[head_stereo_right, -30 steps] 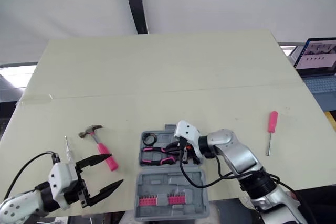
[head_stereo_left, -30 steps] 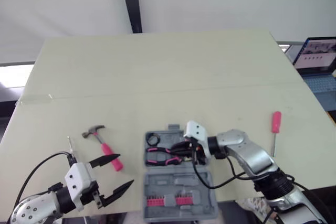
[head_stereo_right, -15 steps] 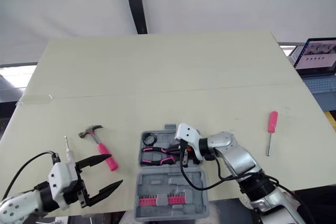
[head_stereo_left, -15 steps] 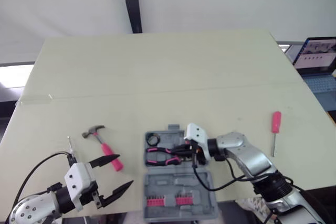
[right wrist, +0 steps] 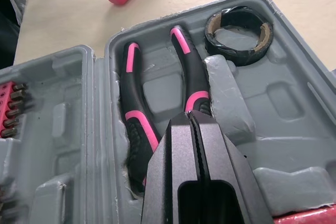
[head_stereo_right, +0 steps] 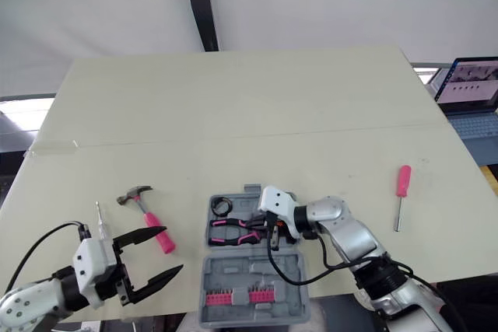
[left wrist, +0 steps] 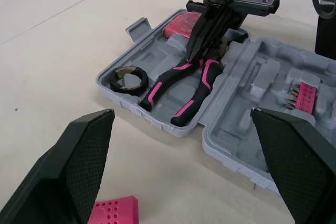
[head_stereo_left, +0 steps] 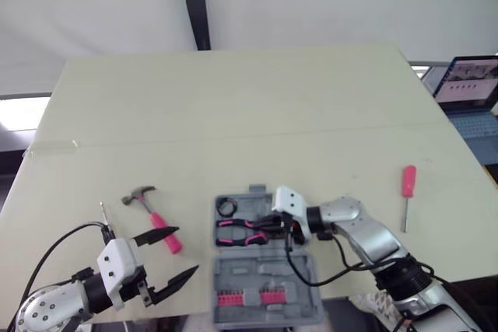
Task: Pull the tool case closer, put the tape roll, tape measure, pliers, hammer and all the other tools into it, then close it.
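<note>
The grey tool case (head_stereo_left: 257,274) lies open at the table's front middle. In its far half lie pink-and-black pliers (head_stereo_left: 237,231), a black tape roll (head_stereo_left: 226,207) and a pink tape measure (left wrist: 181,24). My right gripper (right wrist: 191,119) is shut, with its tips down on the pliers' joint (left wrist: 202,51). A hammer (head_stereo_left: 156,215) with a pink handle lies on the table left of the case. My left gripper (head_stereo_left: 185,252) hangs open near the front edge, just in front of the hammer's handle, holding nothing.
A pink-handled screwdriver (head_stereo_left: 408,184) lies on the table right of the case. A thin metal tool (head_stereo_left: 102,211) lies left of the hammer. Rows of pink bits (head_stereo_left: 249,298) sit in the case's near half. A laptop (head_stereo_left: 467,87) stands off the table's right side.
My right gripper has shifted slightly lower and left over the pliers. The left gripper stays open in almost the same place.
</note>
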### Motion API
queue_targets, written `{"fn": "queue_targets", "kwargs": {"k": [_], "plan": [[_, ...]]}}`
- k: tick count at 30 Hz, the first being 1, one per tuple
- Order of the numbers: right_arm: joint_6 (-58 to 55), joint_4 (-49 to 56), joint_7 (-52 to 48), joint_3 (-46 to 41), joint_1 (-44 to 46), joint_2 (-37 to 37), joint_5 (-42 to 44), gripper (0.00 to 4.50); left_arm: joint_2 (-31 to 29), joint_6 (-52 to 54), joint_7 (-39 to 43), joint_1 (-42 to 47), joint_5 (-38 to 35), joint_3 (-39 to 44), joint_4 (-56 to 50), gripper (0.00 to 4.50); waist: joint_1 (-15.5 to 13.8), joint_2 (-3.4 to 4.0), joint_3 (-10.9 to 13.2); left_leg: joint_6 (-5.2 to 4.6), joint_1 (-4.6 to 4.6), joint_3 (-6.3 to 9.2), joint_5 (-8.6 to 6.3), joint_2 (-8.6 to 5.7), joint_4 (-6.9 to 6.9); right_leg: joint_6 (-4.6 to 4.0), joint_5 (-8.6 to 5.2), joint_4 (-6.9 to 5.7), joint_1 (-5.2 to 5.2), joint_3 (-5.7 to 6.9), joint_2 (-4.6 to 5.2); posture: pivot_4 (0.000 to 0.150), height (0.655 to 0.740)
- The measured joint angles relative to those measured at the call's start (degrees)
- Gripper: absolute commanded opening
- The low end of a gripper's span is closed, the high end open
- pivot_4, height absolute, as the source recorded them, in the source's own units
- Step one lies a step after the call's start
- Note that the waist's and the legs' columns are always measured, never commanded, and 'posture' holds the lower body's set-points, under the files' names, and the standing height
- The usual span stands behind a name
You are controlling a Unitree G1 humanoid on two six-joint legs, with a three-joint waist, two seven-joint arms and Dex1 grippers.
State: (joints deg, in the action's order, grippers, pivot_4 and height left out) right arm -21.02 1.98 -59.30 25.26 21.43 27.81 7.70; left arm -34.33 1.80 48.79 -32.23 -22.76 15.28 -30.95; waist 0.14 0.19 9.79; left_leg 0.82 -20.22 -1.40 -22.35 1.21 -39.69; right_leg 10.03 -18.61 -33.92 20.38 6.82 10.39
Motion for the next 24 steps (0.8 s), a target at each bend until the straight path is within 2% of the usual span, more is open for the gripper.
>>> {"fn": "queue_targets", "kwargs": {"k": [17,24], "plan": [[-1.8,-0.7,-0.2,2.0,1.5,0.0,-1.5,0.02,0.1,0.0,-0.6,-0.1,0.6,-1.1,-0.2,4.50,0.0,-0.03,-1.1,0.00,0.07,0.00,0.00,0.01,0.06,-0.01,-0.01,0.03,-0.06,0.01,-0.01,0.150,0.7400],[-8.4,2.4,2.5,-3.4,-0.6,-1.2,2.3,0.02,0.3,2.4,-2.3,-0.2,0.3,-1.9,-1.4,4.50,-0.2,0.10,-1.0,0.00,-0.03,0.00,0.00,0.00,0.01,-0.01,-0.01,0.04,-0.02,0.00,0.01,0.150,0.7400]]}}
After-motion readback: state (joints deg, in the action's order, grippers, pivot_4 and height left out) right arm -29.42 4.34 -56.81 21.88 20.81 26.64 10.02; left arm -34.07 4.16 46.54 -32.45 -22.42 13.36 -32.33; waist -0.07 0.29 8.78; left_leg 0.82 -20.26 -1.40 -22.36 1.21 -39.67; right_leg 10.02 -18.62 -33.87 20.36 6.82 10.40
